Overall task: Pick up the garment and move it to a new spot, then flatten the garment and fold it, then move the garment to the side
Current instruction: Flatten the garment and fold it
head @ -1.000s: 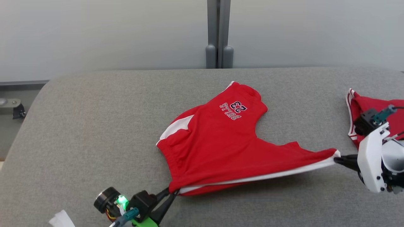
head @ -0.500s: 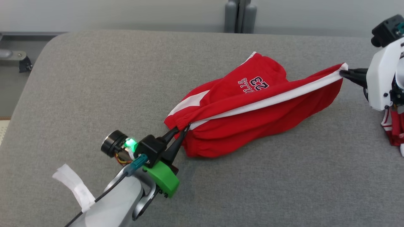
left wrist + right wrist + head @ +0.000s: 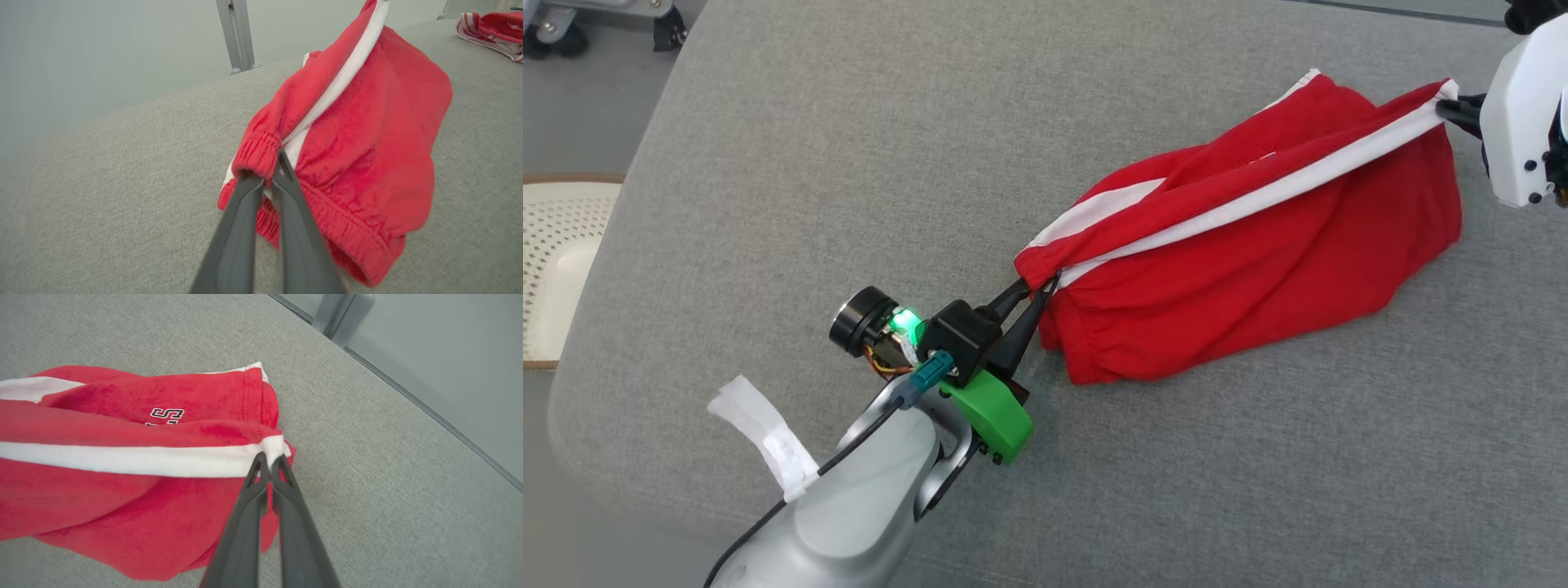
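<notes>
The red basketball shorts point(image 3: 1258, 237) hang stretched over the grey padded table point(image 3: 809, 163), lower folds resting on it; the left gripper point(image 3: 1044, 284) is clamped on the waistband corner, the right gripper point(image 3: 1452, 106) on the white-striped hem. Likely the folding step; next, lay the lifted edge down over the other half and let go

The white-striped edge of the red fabric shorts point(image 3: 1241, 269), previously stretched low on the near side of the printed lettering point(image 3: 167, 414), is now raised and carried over that lettering, largely covering it. The right hand point(image 3: 1454, 106), clamped on the end of that edge, has moved from the near side of the lettering to its far side. The head camera has tilted downward.
</notes>
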### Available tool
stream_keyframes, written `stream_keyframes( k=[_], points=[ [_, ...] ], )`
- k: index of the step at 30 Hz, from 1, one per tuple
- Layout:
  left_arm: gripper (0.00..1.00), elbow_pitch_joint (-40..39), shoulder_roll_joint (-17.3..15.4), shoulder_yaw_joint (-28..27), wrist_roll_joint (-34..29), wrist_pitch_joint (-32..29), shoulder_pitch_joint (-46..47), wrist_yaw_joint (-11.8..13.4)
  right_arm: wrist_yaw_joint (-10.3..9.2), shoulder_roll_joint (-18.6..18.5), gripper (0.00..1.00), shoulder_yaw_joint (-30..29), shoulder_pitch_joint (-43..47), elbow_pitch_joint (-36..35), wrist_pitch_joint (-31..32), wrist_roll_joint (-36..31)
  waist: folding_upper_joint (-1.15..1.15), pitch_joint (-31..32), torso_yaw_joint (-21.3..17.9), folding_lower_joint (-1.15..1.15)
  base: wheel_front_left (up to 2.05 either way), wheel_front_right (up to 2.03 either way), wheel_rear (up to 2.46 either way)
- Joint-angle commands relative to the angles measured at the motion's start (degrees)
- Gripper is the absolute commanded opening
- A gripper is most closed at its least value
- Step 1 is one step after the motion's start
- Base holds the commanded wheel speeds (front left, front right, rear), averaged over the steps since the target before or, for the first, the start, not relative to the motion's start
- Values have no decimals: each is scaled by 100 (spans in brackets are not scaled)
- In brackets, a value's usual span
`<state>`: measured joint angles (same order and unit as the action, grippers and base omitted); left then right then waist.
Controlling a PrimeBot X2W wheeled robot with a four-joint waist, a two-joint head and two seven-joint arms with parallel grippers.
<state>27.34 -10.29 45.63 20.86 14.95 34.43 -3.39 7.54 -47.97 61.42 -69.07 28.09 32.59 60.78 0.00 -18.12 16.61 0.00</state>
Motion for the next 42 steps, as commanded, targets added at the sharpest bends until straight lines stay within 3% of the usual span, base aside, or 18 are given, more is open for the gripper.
stream_keyframes(
  k=[1, 15, 16, 17, 18, 20, 21, 33, 42],
  points=[
    [0, 18, 60, -46, -59, 26, 152, -37, -12, 13, 0, 28, -142, 66, -91, -82, 0, -331, 313, 0, 0, 0, 0],
    [0, 338, 480, -226, -329, 28, 512, -199, -12, 187, 0, 545, -703, 530, -682, -330, 0, -717, 520, 0, 0, 0, 0],
    [0, 357, 494, -246, -347, 29, 526, -203, -12, 187, 24, 577, -765, 593, -795, -412, 0, -734, 525, 0, 0, 0, 0],
    [0, 374, 506, -259, -361, 29, 531, -208, -12, 204, 100, 601, -781, 661, -847, -411, 0, -743, 529, 0, 0, 0, 0],
    [1, 402, 521, -288, -371, 29, 540, -205, -12, 230, 100, 652, -797, 725, -943, -476, 0, -751, 531, 0, 0, 0, 0],
    [81, 456, 548, -349, -384, 29, 547, -177, -12, 289, 100, 724, -809, 844, -1037, -479, 0, -751, 521, 0, 0, 0, 0],
    [100, 479, 560, -373, -397, 29, 548, -171, -12, 312, 100, 739, -816, 888, -1083, -459, 0, -748, 510, 0, 0, 0, 0],
    [100, 639, 353, -851, -559, 29, 313, -42, -12, 659, 100, 960, -615, 1327, -2025, -339, 0, -278, 85, 0, 0, 0, 0],
    [100, 257, 192, -1573, -349, 28, -128, 213, -12, 1023, 100, 556, -28, 1864, -3813, 28, 0, 419, -314, 0, 0, 0, 0]
  ],
)
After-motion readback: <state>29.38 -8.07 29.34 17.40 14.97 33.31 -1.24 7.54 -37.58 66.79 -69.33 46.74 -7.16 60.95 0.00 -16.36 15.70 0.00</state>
